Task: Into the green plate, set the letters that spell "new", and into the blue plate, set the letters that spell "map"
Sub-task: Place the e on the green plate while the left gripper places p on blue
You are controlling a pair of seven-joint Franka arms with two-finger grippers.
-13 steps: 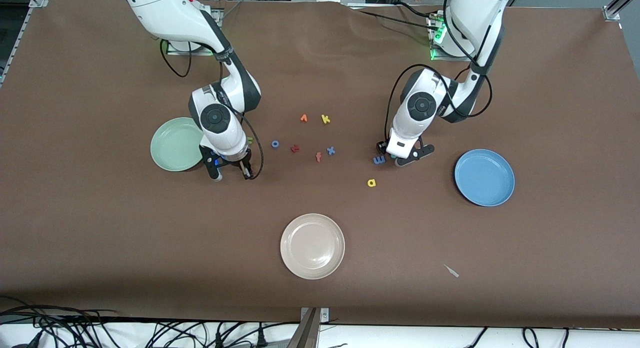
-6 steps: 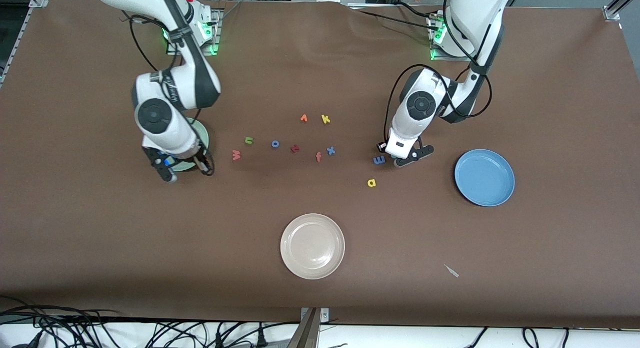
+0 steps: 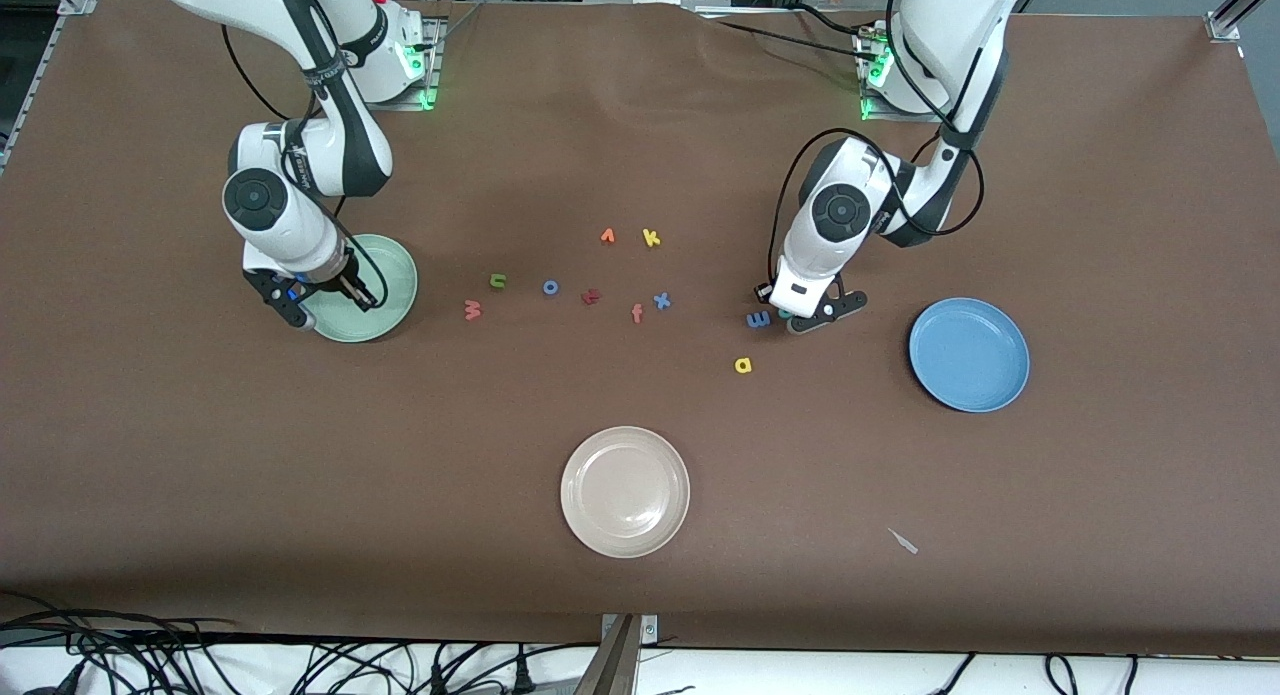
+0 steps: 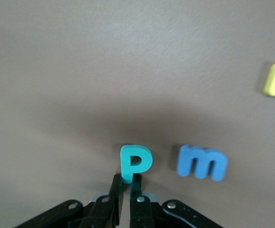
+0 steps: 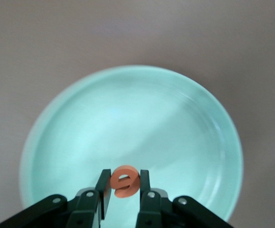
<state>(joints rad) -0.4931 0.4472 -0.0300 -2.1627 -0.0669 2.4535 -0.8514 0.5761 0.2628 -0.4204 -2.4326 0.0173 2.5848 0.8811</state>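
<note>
Wrist views reveal what we miss from the front: right gripper (image 5: 124,190) clamps the orange foam e (image 5: 124,180) over the round mint-green plate (image 5: 71,142); left gripper (image 4: 126,190) pinches the teal foam p (image 4: 135,163) beside the blue foam m (image 4: 202,162), low in frame.

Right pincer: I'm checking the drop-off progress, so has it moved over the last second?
Yes. The right pincer, shut on the orange e, moved from beside the green plate to over it.

Orange e (image 5: 124,180) over green plate (image 3: 392,275), teal p (image 4: 135,163) upright beside blue m (image 4: 202,163)
</note>
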